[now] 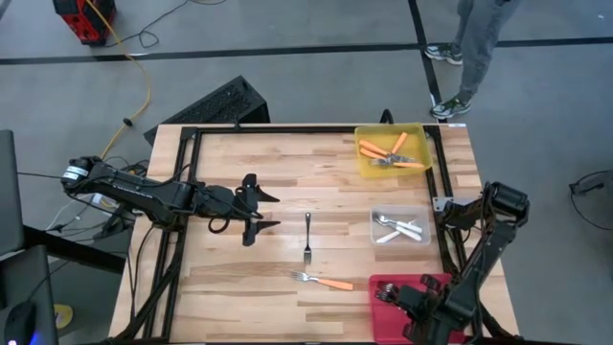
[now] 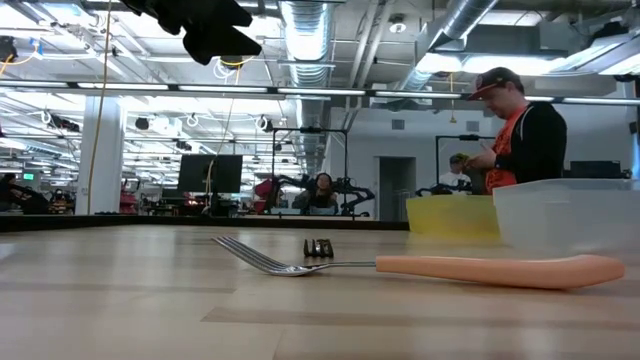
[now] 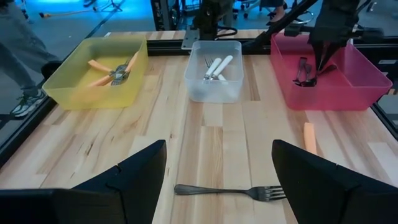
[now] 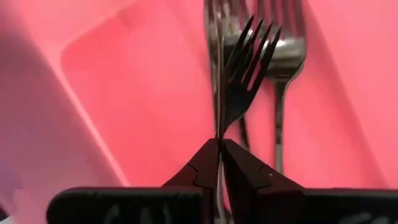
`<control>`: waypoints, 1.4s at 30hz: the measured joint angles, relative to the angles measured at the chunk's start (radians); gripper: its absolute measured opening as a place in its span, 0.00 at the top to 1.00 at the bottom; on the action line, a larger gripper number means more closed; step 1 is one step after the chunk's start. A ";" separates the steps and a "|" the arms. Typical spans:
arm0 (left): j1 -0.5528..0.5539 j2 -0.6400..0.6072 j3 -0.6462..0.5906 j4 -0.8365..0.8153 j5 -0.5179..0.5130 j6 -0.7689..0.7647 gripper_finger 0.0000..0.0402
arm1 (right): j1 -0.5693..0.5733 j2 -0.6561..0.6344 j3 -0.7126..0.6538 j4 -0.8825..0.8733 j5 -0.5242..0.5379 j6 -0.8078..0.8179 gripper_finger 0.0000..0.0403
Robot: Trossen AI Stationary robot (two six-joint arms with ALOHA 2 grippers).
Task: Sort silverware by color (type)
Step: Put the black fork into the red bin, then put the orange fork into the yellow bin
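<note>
1. We see a dark metal fork [image 4: 245, 74] pinched by its handle between the right gripper's [image 4: 221, 149] fingertips, tines pointing away from the wrist, inside the red bin [image 1: 383, 286]. The jaws look all but closed on the thin handle, with only a sliver of gap between them.
2. Under that fork, more dark forks [image 4: 283, 68] lie on the floor of the red bin; the left wrist view shows them as a dark cluster [image 3: 303, 71] near one wall.
3. Taking the clear bin [image 1: 421, 213] as our landmark: it holds the white-handled forks [image 1: 397, 228], and the red bin sits beside it toward the table's front edge.
4. On the clear bin's other side, toward the back edge, stands the yellow bin [image 1: 366, 165] with orange-handled forks [image 1: 388, 151] lying crossed inside it.
5. Two forks are loose on the wooden table [image 1: 239, 287], left of the clear bin in the high view: a dark fork [image 1: 307, 240] lying alone, and an orange-handled fork [image 1: 324, 281] nearer the front edge, close to the red bin.
6. The left gripper [image 1: 259, 211] hangs above the table, farther left of the clear bin than the loose dark fork, its fingers [image 3: 124, 180] spread wide and holding nothing.
7. Beyond the table's back edge, past the yellow bin, a person's legs [image 1: 469, 57] stand on the floor.
</note>
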 joint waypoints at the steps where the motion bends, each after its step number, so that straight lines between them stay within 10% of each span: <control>1: 0.000 0.000 0.000 0.000 0.006 -0.002 0.32 | -0.002 0.000 0.000 0.000 -0.003 -0.004 0.88; 17: -0.059 0.068 -0.002 0.093 0.084 0.002 0.32 | -0.016 0.000 0.000 0.005 -0.055 -0.021 0.65; 26: -0.065 0.308 0.104 0.205 0.145 0.035 0.32 | -0.024 -0.001 0.000 0.034 -0.055 -0.021 0.51; 33: -0.076 0.543 0.292 0.182 0.382 0.124 0.32 | -0.028 -0.001 0.000 0.034 -0.055 -0.021 0.50; 42: -0.094 0.778 0.486 0.066 0.370 0.114 0.32 | -0.042 -0.001 0.000 0.035 -0.007 -0.021 0.50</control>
